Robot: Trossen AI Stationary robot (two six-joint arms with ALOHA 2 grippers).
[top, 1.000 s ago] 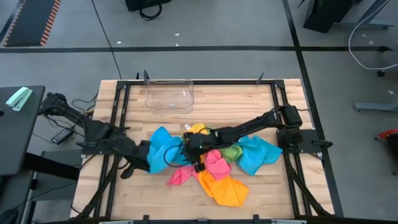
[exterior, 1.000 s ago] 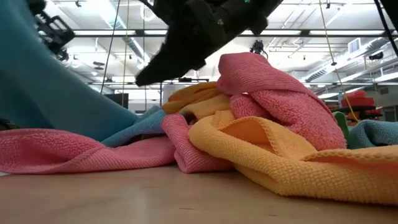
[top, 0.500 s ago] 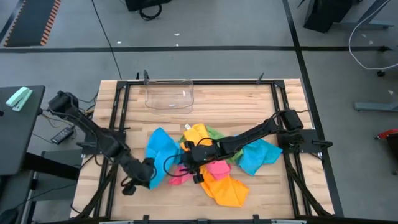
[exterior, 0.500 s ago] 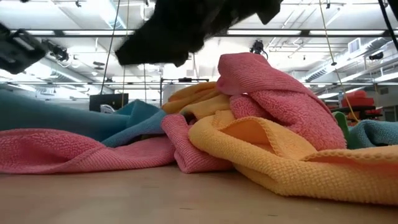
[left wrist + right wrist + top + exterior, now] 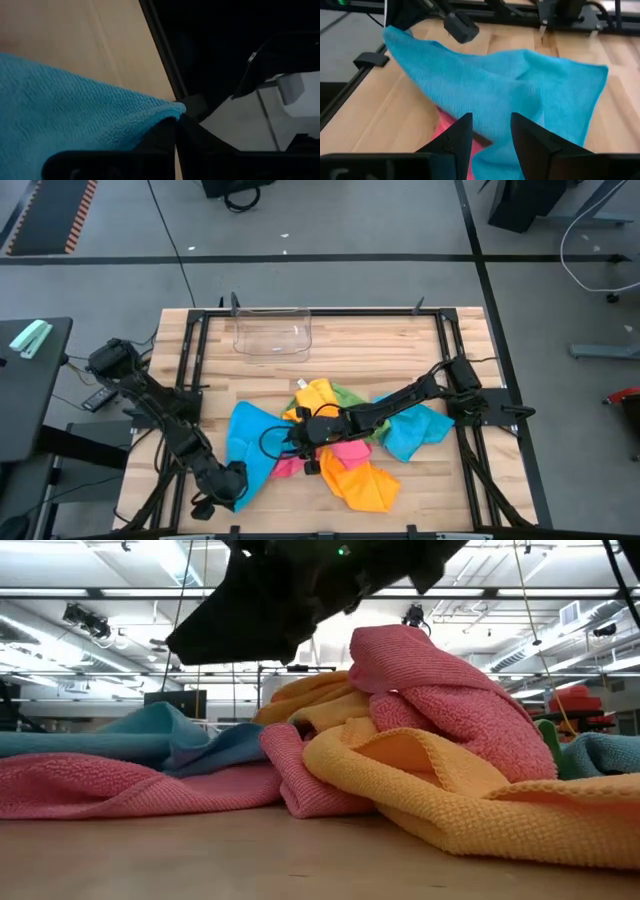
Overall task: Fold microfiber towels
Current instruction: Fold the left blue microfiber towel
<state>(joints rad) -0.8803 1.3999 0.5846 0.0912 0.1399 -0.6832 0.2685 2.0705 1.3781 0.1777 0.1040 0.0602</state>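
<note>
While the left hand (image 5: 232, 480) pinches a corner of the blue towel (image 5: 250, 442) near the desk's (image 5: 400, 340) front left edge, that towel lies stretched out between it and the pile. Over the pile's pink towel (image 5: 348, 448) and orange towel (image 5: 362, 482) hovers the right hand (image 5: 308, 432), fingers partly apart, holding nothing. A second blue towel (image 5: 415, 428) lies at the pile's right.

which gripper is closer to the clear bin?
Right. The right gripper hovers over the towel pile mid-table, a short way from the clear bin at the far edge. The left gripper is by the near-left edge, shut on the blue towel.
</note>
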